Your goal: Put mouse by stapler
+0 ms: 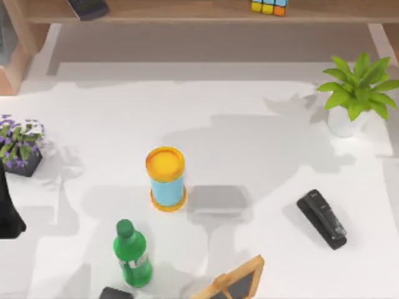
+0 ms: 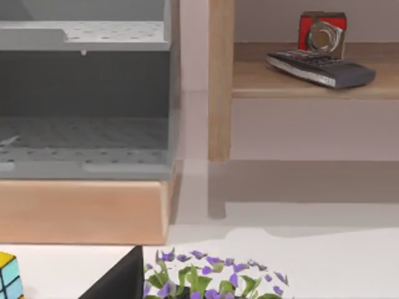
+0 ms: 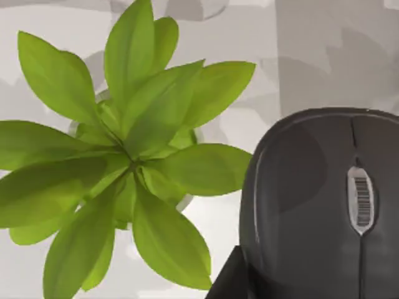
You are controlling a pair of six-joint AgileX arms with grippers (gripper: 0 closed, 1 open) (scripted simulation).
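Note:
The dark grey mouse [image 3: 324,205] with a scroll wheel hangs close under the right wrist camera, above the leafy green plant [image 3: 124,162]. My right gripper [image 3: 312,291] is shut on it; one dark finger [image 3: 225,281] shows at the mouse's side. In the top view the black wedge-shaped stapler [image 1: 322,219] lies on the white table at the right, nearer the front than the plant [image 1: 356,93]. My left arm [image 1: 9,208] is parked at the table's left edge.
A yellow-lidded blue can [image 1: 166,179] stands mid-table, with a green bottle [image 1: 132,253] in front of it. A wooden-framed board [image 1: 234,281] and a dark gadget [image 1: 115,293] sit at the front edge. A purple flower pot [image 1: 21,148] stands left. The shelf holds a remote [image 1: 87,7] and a colour cube [image 1: 268,6].

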